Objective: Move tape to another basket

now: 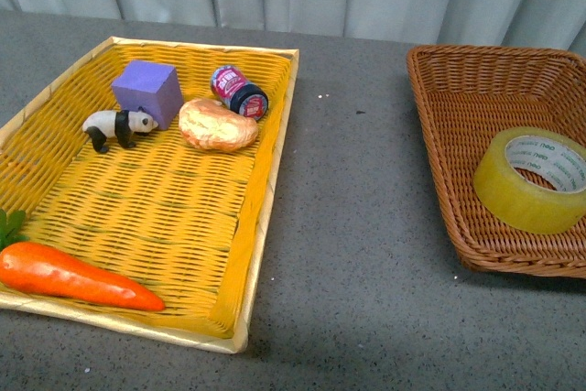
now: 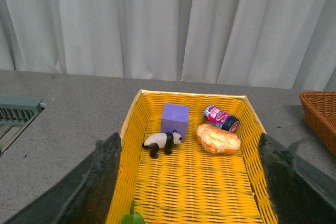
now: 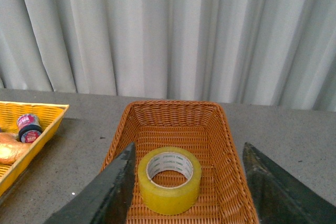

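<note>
The tape [image 1: 515, 191], a wide yellowish roll with a white core, lies flat in the deep brown wicker basket [image 1: 455, 107] at the right, near its front, about midway across. In the right wrist view the tape [image 3: 168, 196] sits in the basket [image 3: 212, 140] below my right gripper [image 3: 188, 153], which is open and empty, its fingers [image 3: 113, 187] spread either side of the roll and above it. My left gripper [image 2: 188, 156] is open and empty above the yellow tray [image 2: 127, 127]. Neither gripper shows in the front view.
The shallow yellow woven tray [image 1: 271, 167] at the left holds a purple cube [image 1: 148, 89], a toy panda [image 1: 117, 125], a bread roll [image 1: 217, 125], a small can [image 1: 240, 91] and a carrot [image 1: 73, 276]. Grey tabletop [image 1: 352, 190] lies between tray and basket. Curtains hang behind.
</note>
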Controlling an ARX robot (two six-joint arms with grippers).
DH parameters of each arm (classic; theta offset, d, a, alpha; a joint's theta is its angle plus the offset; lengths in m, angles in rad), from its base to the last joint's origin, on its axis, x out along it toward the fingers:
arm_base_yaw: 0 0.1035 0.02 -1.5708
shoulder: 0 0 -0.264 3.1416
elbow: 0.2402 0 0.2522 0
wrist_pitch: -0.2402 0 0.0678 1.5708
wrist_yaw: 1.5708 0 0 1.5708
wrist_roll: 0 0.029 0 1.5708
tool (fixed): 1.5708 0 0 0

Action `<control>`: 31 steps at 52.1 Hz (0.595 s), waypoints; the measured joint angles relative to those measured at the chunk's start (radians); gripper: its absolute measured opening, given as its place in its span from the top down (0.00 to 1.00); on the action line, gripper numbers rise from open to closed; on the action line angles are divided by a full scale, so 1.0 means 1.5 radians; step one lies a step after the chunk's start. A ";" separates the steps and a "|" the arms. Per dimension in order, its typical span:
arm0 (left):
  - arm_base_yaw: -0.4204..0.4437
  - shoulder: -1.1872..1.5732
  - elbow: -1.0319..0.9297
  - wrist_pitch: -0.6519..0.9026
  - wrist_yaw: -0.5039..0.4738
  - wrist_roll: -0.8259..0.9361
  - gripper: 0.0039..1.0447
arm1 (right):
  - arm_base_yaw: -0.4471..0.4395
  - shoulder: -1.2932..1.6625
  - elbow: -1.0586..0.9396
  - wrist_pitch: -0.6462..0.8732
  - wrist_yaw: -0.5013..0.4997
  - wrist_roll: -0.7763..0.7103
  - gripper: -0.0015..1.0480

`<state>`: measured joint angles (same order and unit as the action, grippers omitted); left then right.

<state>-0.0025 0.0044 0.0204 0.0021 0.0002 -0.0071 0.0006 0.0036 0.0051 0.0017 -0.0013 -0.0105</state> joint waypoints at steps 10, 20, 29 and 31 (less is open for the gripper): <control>0.000 0.000 0.000 0.000 0.000 0.002 0.06 | 0.000 0.000 0.000 0.000 0.000 0.001 0.09; 0.000 0.000 0.000 0.000 0.000 0.002 0.06 | 0.000 0.000 0.000 0.000 0.000 0.001 0.09; 0.000 0.000 0.000 0.000 0.000 0.002 0.06 | 0.000 0.000 0.000 0.000 0.000 0.001 0.09; 0.000 0.000 0.000 0.000 0.000 0.002 0.06 | 0.000 0.000 0.000 0.000 0.000 0.001 0.09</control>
<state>-0.0025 0.0044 0.0204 0.0021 0.0002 -0.0048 0.0006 0.0036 0.0051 0.0017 -0.0013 -0.0097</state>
